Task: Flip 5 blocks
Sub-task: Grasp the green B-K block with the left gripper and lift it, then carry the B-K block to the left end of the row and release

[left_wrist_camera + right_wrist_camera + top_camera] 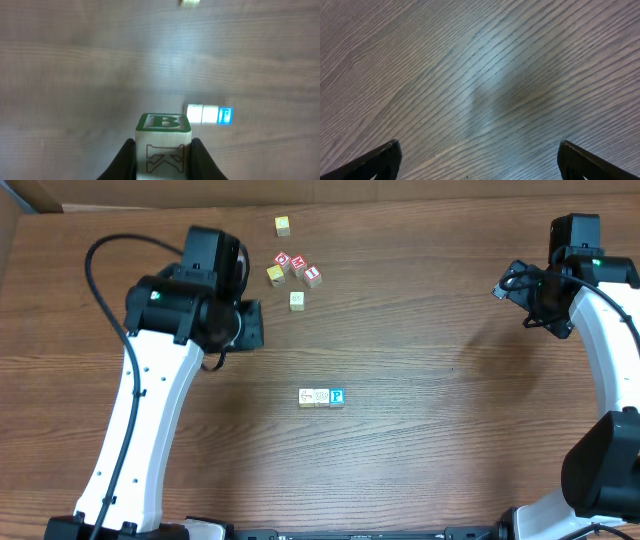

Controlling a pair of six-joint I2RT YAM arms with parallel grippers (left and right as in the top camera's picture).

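Observation:
My left gripper (pixel 163 150) is shut on a pale wooden block (pixel 163 127). Its top face carries a green "B" and the side facing me a thin outlined "K"; it hangs above the table. Beyond it, three blocks lie in a row: two cream ones (pixel 194 113) (pixel 210 114) and the blue "P" block (pixel 226 115). From overhead that row (pixel 321 397) is at mid-table, right of and nearer the front than my left wrist (pixel 240 325), which hides the held block. Another cream block (pixel 297 300) lies further back. My right gripper (pixel 480 155) stands open over bare wood.
A cluster of red-and-white cubes (pixel 299 264) and a yellow cube (pixel 275 274) sits at the back centre. Another yellow cube (pixel 283 225) lies behind them. The right arm (pixel 560 280) is at the far right edge.

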